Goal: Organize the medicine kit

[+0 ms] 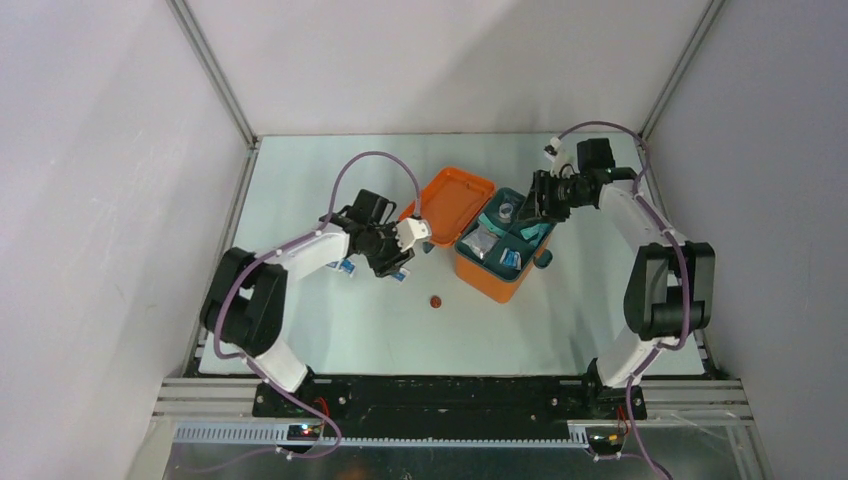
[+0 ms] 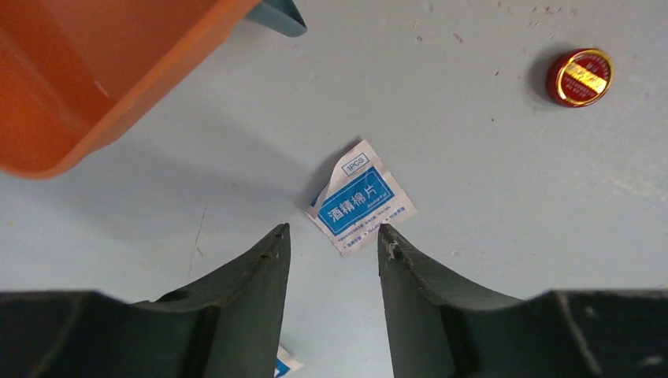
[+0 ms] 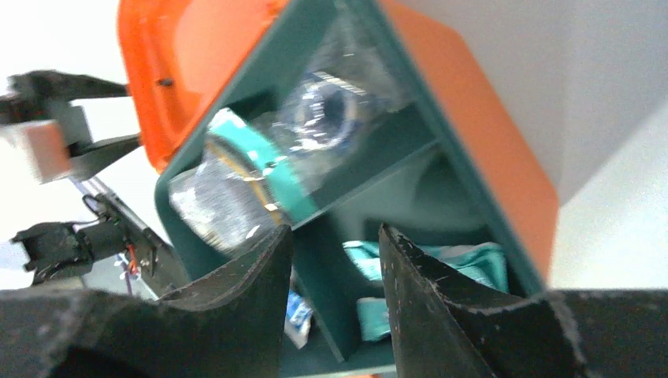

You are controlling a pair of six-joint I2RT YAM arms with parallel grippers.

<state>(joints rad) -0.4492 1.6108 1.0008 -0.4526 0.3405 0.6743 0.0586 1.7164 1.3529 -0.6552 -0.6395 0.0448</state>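
The medicine kit (image 1: 487, 272) is an orange box at mid-table with its lid (image 1: 455, 200) swung open to the left. A dark teal tray (image 1: 493, 213) sits in it, holding clear packets (image 3: 236, 197), teal items (image 3: 465, 260) and a blue-white packet (image 3: 301, 311). My right gripper (image 1: 530, 205) hovers open over the tray's far end, its jaws either side of a tray divider (image 3: 315, 260), holding nothing. My left gripper (image 1: 395, 262) stands open just above the table, left of the kit. A blue-white wipe packet (image 2: 362, 197) lies flat just beyond its fingertips (image 2: 280, 236).
A small round red tin (image 1: 435, 301) (image 2: 580, 76) lies on the table in front of the kit. Another blue-white packet (image 1: 347, 267) lies under the left arm. The open lid (image 2: 102, 71) and its teal handle (image 2: 276, 16) overhang close to the left gripper.
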